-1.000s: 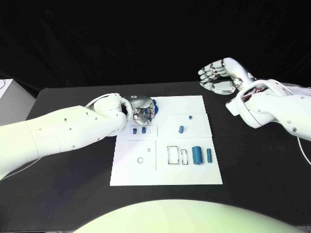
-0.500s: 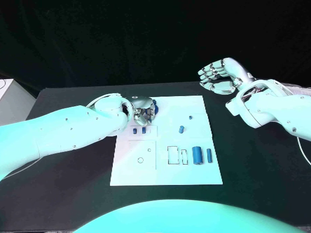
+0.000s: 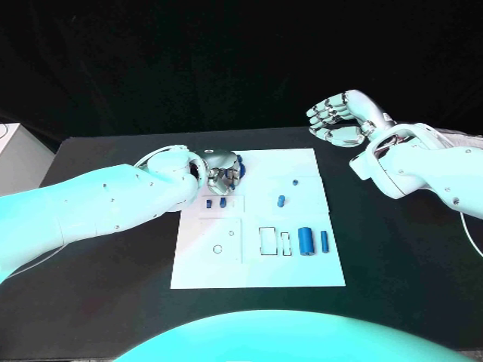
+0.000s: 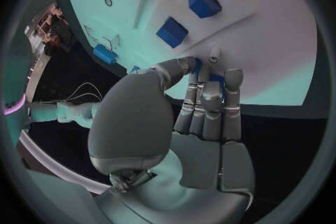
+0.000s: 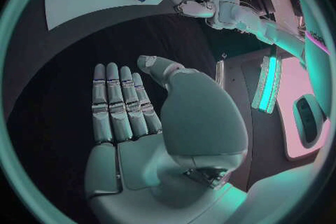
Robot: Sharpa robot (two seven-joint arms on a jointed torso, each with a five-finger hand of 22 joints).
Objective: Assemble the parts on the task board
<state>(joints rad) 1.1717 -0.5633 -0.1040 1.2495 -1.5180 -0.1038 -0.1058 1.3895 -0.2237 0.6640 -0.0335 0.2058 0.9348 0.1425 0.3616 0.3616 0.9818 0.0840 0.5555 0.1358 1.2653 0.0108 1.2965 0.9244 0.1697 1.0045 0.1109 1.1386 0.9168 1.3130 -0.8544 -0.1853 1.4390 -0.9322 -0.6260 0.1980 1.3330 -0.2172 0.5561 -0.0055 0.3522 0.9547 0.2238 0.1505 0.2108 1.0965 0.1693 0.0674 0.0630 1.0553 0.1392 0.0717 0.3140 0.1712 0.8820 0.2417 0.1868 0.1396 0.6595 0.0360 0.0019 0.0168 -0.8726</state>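
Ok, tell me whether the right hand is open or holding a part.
Open. The right hand hangs over bare black table off the task board, fingers straight, palm empty.

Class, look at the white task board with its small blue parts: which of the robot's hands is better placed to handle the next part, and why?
Probably the left hand: its fingers are down on the white task board at a small blue part. The right hand is raised beyond the board, open, holding nothing.

A cool teal light is cast over the scene, and the task board (image 3: 259,219) is brightly lit against a black surround. Straight edges are bent toward the wrist circles' rims. A glowing strip, perhaps a lamp, is seen at 3 o'clock.
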